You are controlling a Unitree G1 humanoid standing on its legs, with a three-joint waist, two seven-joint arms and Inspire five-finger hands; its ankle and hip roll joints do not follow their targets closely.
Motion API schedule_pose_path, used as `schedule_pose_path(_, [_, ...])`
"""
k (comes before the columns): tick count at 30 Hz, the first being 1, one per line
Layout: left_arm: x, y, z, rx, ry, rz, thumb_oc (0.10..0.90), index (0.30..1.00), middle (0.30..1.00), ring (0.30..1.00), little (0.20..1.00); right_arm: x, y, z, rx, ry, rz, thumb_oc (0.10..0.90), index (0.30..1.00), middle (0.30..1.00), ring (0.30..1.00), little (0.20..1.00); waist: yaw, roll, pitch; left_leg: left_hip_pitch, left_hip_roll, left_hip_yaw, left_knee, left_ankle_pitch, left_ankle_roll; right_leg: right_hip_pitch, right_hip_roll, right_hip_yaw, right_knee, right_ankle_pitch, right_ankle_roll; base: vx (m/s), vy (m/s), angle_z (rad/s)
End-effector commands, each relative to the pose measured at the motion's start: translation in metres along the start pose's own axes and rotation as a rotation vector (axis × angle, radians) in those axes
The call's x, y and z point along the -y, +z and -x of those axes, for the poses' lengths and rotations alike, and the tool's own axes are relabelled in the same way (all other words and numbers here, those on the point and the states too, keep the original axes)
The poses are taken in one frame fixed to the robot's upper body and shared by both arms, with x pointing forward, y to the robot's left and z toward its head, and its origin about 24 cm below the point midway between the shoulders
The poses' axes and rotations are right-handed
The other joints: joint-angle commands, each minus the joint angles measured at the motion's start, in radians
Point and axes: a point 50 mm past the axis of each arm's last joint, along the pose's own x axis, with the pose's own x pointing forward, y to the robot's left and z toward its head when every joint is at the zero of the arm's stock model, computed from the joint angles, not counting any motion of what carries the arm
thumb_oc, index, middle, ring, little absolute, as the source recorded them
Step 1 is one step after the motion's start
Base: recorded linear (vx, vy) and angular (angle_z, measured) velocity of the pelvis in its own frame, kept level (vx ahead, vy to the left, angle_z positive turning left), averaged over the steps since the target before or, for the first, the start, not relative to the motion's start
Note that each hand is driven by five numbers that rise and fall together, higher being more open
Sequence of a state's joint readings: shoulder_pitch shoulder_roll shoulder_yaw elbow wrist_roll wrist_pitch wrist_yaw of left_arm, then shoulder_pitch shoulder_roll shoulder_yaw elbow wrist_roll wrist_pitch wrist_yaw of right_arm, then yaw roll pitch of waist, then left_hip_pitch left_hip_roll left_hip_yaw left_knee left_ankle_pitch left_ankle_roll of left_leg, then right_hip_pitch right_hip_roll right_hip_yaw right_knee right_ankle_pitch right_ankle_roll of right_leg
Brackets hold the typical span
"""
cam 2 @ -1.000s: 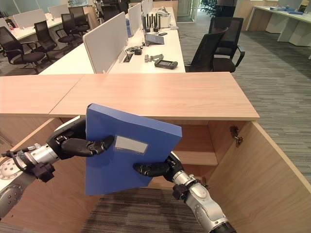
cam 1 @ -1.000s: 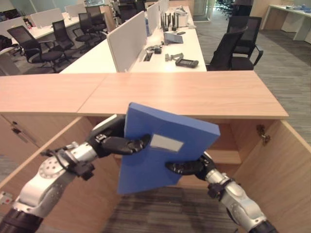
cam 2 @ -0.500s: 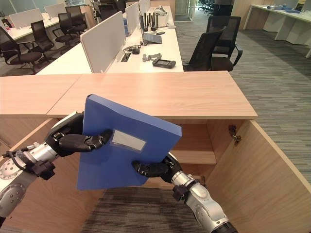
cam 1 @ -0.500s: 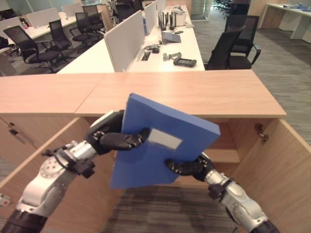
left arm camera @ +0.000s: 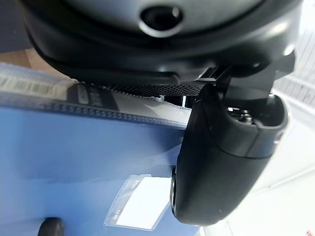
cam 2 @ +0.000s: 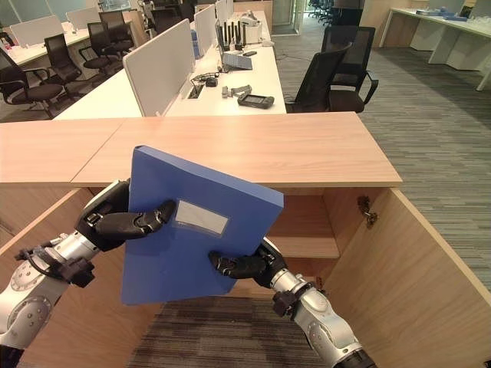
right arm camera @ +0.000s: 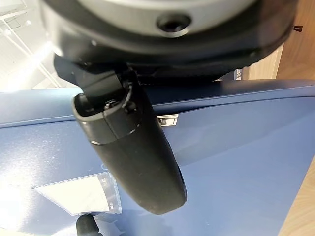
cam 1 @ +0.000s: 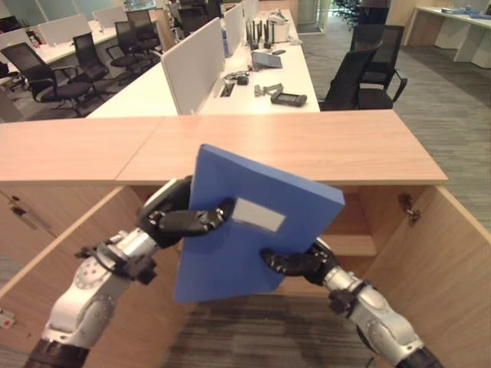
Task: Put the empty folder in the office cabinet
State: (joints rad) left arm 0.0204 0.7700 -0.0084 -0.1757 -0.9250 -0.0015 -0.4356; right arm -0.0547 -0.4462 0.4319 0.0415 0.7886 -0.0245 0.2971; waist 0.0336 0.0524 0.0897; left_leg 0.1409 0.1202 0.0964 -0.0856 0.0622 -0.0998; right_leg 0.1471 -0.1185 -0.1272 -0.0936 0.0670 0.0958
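A blue folder (cam 1: 253, 226) with a clear label pocket is held tilted in the air in front of the open wooden cabinet (cam 1: 368, 153). My left hand (cam 1: 173, 218) grips its left edge, thumb across the front face. My right hand (cam 1: 299, 264) pinches the lower right edge from below. Each wrist view shows that hand's thumb (left arm camera: 221, 162) (right arm camera: 133, 152) pressed on the folder's blue face (left arm camera: 74, 162) (right arm camera: 236, 142). The cabinet's shelf (cam 2: 303, 241) lies behind the folder, partly hidden by it.
Both cabinet doors stand open: one on the left (cam 1: 69, 253), one on the right (cam 1: 453, 261). The cabinet's flat wooden top (cam 1: 291, 142) runs across the view. Behind it are white desks (cam 1: 253, 84) with dividers and black office chairs (cam 1: 360, 73).
The folder has shifted slightly left and tilted a little, still held by both hands. The camera has also moved a bit.
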Motion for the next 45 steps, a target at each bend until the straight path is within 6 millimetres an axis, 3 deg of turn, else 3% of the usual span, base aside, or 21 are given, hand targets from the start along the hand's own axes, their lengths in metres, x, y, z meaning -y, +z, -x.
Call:
schedule_pose_path(1, [0.0, 0.03, -0.017, 0.211, -0.006, -0.083, 0.8, 0.9, 0.9, 0.9, 0.9, -0.067, 0.097, -0.036, 0.452, 0.366, -0.007, 0.4, 0.3, 0.3, 0.3, 0.3, -0.005, -0.015, -0.012, 0.058, -0.031, -0.003, -0.002, -0.113, 0.018, 0.023, 0.005, 0.002, 0.032, -0.116, 0.033, 0.0, 0.0, 0.0])
schedule_pose_path(5, [-0.017, 0.013, 0.001, 0.151, 0.152, -0.136, 0.8, 0.9, 0.9, 0.9, 0.9, -0.06, 0.096, -0.033, 0.458, 0.324, -0.004, 0.4, 0.3, 0.3, 0.3, 0.3, 0.001, -0.016, -0.012, 0.055, -0.03, -0.003, -0.002, -0.114, 0.016, 0.022, 0.006, 0.0, 0.029, -0.116, 0.032, 0.0, 0.0, 0.0])
schedule_pose_path(12, [-0.04, -0.027, 0.034, 0.025, 0.407, -0.194, 0.8, 0.9, 0.9, 0.9, 0.9, -0.029, 0.091, -0.013, 0.415, 0.168, 0.116, 0.4, 0.3, 0.3, 0.3, 0.3, 0.005, -0.022, -0.012, 0.047, -0.031, -0.018, -0.002, -0.113, 0.016, 0.02, 0.006, -0.004, 0.033, -0.122, 0.03, 0.01, 0.002, 0.02])
schedule_pose_path(22, [-0.035, -0.076, 0.065, -0.195, 0.456, -0.171, 0.8, 0.9, 0.9, 0.9, 0.9, 0.007, 0.08, 0.013, 0.287, 0.019, 0.258, 0.4, 0.3, 0.3, 0.3, 0.3, 0.011, -0.025, -0.008, 0.042, -0.031, -0.035, -0.002, -0.115, 0.018, 0.017, 0.004, -0.015, 0.042, -0.128, 0.03, 0.01, 0.002, 0.06])
schedule_pose_path(23, [-0.032, -0.089, 0.071, -0.255, 0.467, -0.163, 0.8, 0.9, 0.9, 0.9, 0.9, 0.014, 0.071, 0.016, 0.252, -0.023, 0.245, 0.4, 0.3, 0.3, 0.3, 0.3, 0.011, -0.026, -0.006, 0.041, -0.032, -0.037, -0.002, -0.115, 0.019, 0.016, 0.004, -0.016, 0.043, -0.13, 0.029, 0.0, 0.0, 0.0])
schedule_pose_path(26, [-0.029, -0.1, 0.076, -0.312, 0.465, -0.158, 0.8, 0.9, 0.9, 0.9, 0.9, 0.02, 0.061, 0.019, 0.22, -0.062, 0.226, 0.4, 0.3, 0.3, 0.3, 0.3, 0.011, -0.026, -0.003, 0.041, -0.031, -0.04, -0.002, -0.115, 0.019, 0.014, 0.005, -0.017, 0.047, -0.131, 0.029, 0.0, -0.008, 0.06])
schedule_pose_path(28, [-0.022, -0.123, 0.086, -0.42, 0.47, -0.141, 0.8, 0.9, 0.9, 0.9, 0.9, 0.028, 0.039, 0.023, 0.156, -0.119, 0.175, 0.4, 0.3, 0.3, 0.3, 0.3, 0.009, -0.025, -0.001, 0.04, -0.032, -0.044, -0.002, -0.114, 0.02, 0.013, 0.006, -0.02, 0.052, -0.134, 0.029, 0.0, -0.007, 0.1])
schedule_pose_path(31, [-0.019, -0.137, 0.092, -0.486, 0.475, -0.133, 0.8, 0.9, 0.9, 0.9, 0.9, 0.033, 0.026, 0.027, 0.115, -0.154, 0.148, 0.4, 0.3, 0.3, 0.3, 0.3, 0.007, -0.023, 0.001, 0.039, -0.031, -0.049, -0.002, -0.112, 0.02, 0.011, 0.006, -0.021, 0.056, -0.137, 0.028, 0.0, -0.008, 0.04])
schedule_pose_path(32, [-0.014, -0.154, 0.101, -0.568, 0.47, -0.108, 0.8, 0.9, 0.9, 0.9, 0.9, 0.038, 0.01, 0.033, 0.064, -0.196, 0.112, 0.4, 0.3, 0.3, 0.3, 0.3, 0.005, -0.022, 0.004, 0.037, -0.031, -0.051, -0.002, -0.11, 0.02, 0.009, 0.006, -0.024, 0.06, -0.139, 0.028, 0.01, -0.016, 0.05])
schedule_pose_path(37, [0.003, -0.19, 0.118, -0.752, 0.454, -0.071, 0.8, 0.9, 0.9, 0.9, 0.9, 0.051, -0.027, 0.05, -0.067, -0.313, 0.059, 0.4, 0.3, 0.3, 0.3, 0.3, -0.003, -0.015, 0.01, 0.034, -0.03, -0.056, -0.002, -0.107, 0.019, 0.004, 0.008, -0.031, 0.067, -0.145, 0.027, 0.0, -0.008, 0.02])
schedule_pose_path(41, [0.014, -0.208, 0.126, -0.847, 0.437, -0.067, 0.8, 0.9, 0.9, 0.9, 0.9, 0.06, -0.038, 0.058, -0.087, -0.418, 0.04, 0.4, 0.3, 0.3, 0.3, 0.3, -0.008, -0.009, 0.011, 0.031, -0.028, -0.056, -0.002, -0.106, 0.017, 0.002, 0.008, -0.033, 0.067, -0.147, 0.026, 0.0, -0.016, 0.04])
schedule_pose_path(45, [0.032, -0.231, 0.133, -0.964, 0.414, -0.048, 0.8, 0.9, 0.9, 0.9, 0.9, 0.072, -0.052, 0.063, -0.027, -0.594, -0.128, 0.4, 0.3, 0.3, 0.3, 0.3, -0.017, 0.001, 0.016, 0.024, -0.026, -0.053, -0.002, -0.104, 0.014, -0.002, 0.012, -0.034, 0.061, -0.149, 0.025, 0.01, -0.019, 0.0])
